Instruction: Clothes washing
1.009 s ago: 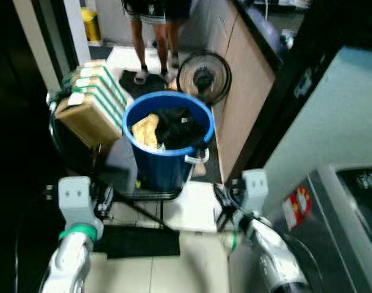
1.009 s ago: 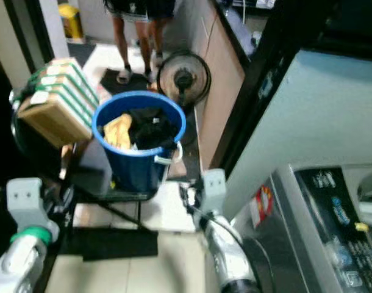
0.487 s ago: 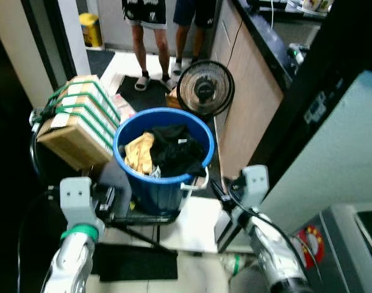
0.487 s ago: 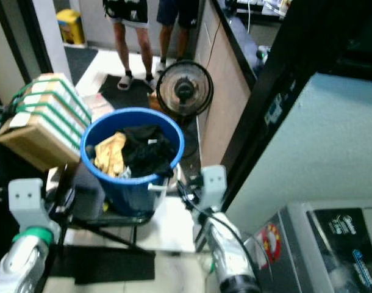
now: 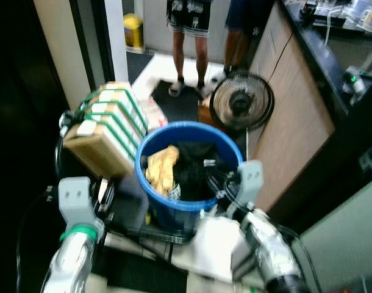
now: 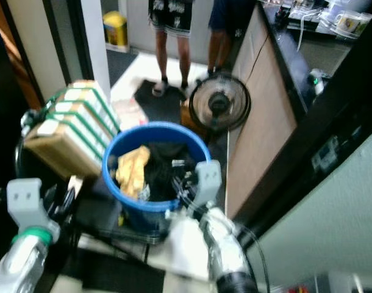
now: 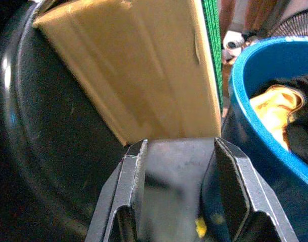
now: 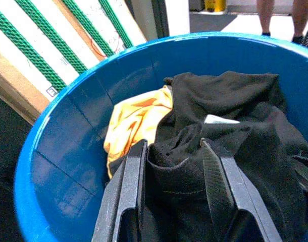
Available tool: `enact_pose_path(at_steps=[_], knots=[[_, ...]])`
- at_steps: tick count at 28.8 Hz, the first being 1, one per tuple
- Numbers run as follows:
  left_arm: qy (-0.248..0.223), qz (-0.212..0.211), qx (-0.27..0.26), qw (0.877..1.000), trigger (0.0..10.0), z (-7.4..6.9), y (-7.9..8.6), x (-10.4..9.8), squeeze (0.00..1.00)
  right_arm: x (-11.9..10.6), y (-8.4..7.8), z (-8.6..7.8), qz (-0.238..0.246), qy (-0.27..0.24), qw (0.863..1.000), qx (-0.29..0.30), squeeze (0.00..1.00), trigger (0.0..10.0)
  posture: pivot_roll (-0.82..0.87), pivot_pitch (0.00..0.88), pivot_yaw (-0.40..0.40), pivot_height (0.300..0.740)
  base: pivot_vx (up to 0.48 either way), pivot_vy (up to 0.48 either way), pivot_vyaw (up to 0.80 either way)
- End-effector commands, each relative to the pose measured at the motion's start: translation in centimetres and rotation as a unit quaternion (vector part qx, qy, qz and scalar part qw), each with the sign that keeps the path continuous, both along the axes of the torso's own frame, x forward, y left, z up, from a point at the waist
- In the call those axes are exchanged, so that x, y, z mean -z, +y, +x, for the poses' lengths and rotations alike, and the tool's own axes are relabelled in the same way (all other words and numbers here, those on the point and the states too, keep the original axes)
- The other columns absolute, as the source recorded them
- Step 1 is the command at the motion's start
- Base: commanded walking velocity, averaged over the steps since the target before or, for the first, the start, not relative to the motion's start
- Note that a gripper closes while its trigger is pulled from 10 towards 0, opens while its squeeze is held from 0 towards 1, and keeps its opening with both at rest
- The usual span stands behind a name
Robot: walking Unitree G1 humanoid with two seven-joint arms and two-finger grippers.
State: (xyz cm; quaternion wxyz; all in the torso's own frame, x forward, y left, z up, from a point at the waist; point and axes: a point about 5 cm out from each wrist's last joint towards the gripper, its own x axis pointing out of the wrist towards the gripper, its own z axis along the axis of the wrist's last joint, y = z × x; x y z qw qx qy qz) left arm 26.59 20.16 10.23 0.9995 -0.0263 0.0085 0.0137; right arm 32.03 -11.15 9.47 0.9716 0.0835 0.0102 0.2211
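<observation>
Blue bucket located at 12 o'clock, black garment heaped inside beside yellow garment. Right hand positioned over rim, fingers spread wide, empty, nearer arm. Left hand open, idle at 9 o'clock.

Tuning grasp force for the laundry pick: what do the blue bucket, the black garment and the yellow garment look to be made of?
Round blue bucket: likely moulded plastic, smooth with a soft sheen on its wall and rim. Crumpled black garment: matte soft fabric, probably knit cotton, with folds, a stitched hem and a white label. Bunched yellow garment: thin woven or knit cloth, finely wrinkled. The right pincer straddles the black one, open.
</observation>
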Motion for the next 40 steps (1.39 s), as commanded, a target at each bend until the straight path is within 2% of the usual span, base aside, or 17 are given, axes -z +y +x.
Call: enact_pose_path(at_steps=[1,7,9,15,16,20,22,24,27,31,36,37,38,39,40], knots=[[0.007,-0.013,0.0,1.0,10.0,-0.1,-0.3,0.4,0.0,0.4,-0.8,-0.2,0.001,0.005,1.0,0.011,0.0,10.0,0.15,0.015,-0.013,0.74,0.0,0.0,0.0],[-0.001,-0.025,-0.002,1.0,10.0,-0.2,-0.1,0.1,0.0,-0.1,-0.5,0.3,0.011,-0.001,1.0,0.003,0.0,10.0,0.15,0.026,-0.01,0.74,0.0,0.0,0.0],[-0.001,-0.027,0.003,1.0,10.0,-0.3,-0.2,0.1,0.0,0.1,-0.9,0.8,-0.006,0.011,1.0,0.018,0.0,10.0,0.15,0.026,-0.01,0.74,0.0,0.0,0.0],[0.001,-0.028,0.014,0.999,10.0,-0.4,-0.4,0.1,0.0,0.7,-2.6,2.1,0.001,0.059,0.996,0.062,0.0,10.0,0.16,0.039,-0.009,0.74,0.0,0.0,0.0],[0.002,-0.029,0.018,0.999,10.0,-0.5,-0.5,0.1,0.0,0.7,-3.0,2.5,0.007,0.073,0.995,0.069,1.0,10.0,0.16,0.039,-0.009,0.74,0.0,0.0,0.0],[0.004,-0.031,0.025,0.999,10.0,-0.5,-0.7,0.1,0.0,0.7,-3.2,2.9,0.007,0.085,0.994,0.068,1.0,10.0,0.16,0.047,-0.005,0.74,0.0,0.0,0.0],[0.008,-0.033,0.038,0.999,10.0,-0.7,-0.9,0.2,0.0,0.8,-3.3,3.3,0.0,0.102,0.993,0.064,1.0,10.0,0.16,0.062,0.006,0.74,0.0,0.0,0.0],[0.019,-0.037,0.071,0.997,10.0,-1.2,-1.6,0.3,0.0,1.0,-3.4,3.9,-0.012,0.142,0.988,0.06,1.0,10.0,0.17,0.086,0.017,0.74,0.0,0.0,0.0],[0.023,-0.038,0.081,0.996,10.0,-1.4,-1.8,0.3,0.0,1.2,-3.4,4.1,-0.018,0.157,0.986,0.058,1.0,10.0,0.17,0.092,0.018,0.74,0.0,0.0,0.0],[0.025,-0.039,0.085,0.995,10.0,-1.5,-1.9,0.3,0.0,1.3,-3.2,4.1,-0.021,0.167,0.984,0.053,1.0,10.0,0.17,0.092,0.018,0.74,0.0,0.0,0.0],[0.027,-0.039,0.092,0.995,10.0,-1.8,-1.9,0.2,0.0,1.0,-1.9,4.2,-0.005,0.161,0.987,0.014,1.0,10.0,0.17,0.102,0.029,0.74,0.0,0.0,0.0],[0.028,-0.039,0.095,0.994,10.0,-1.8,-1.9,0.1,0.0,0.8,-1.5,4.2,0.005,0.153,0.988,0.003,0.95,10.0,0.17,0.102,0.033,0.74,0.0,0.0,0.0],[0.028,-0.039,0.097,0.994,10.0,-1.8,-2.0,0.0,0.0,0.7,-1.3,4.2,0.01,0.149,0.989,-0.002,0.95,10.0,0.17,0.102,0.033,0.74,0.0,0.0,0.0],[0.028,-0.04,0.1,0.994,10.0,-1.7,-2.0,-0.1,0.0,0.5,-1.2,4.3,0.016,0.141,0.99,-0.01,0.31,10.0,0.17,0.102,0.036,0.74,0.0,0.0,0.0],[0.028,-0.04,0.1,0.994,10.0,-1.7,-2.0,-0.1,0.0,0.5,-1.2,4.3,0.016,0.141,0.99,-0.01,0.31,10.0,0.17,0.102,0.036,0.74,0.0,0.0,0.0]])
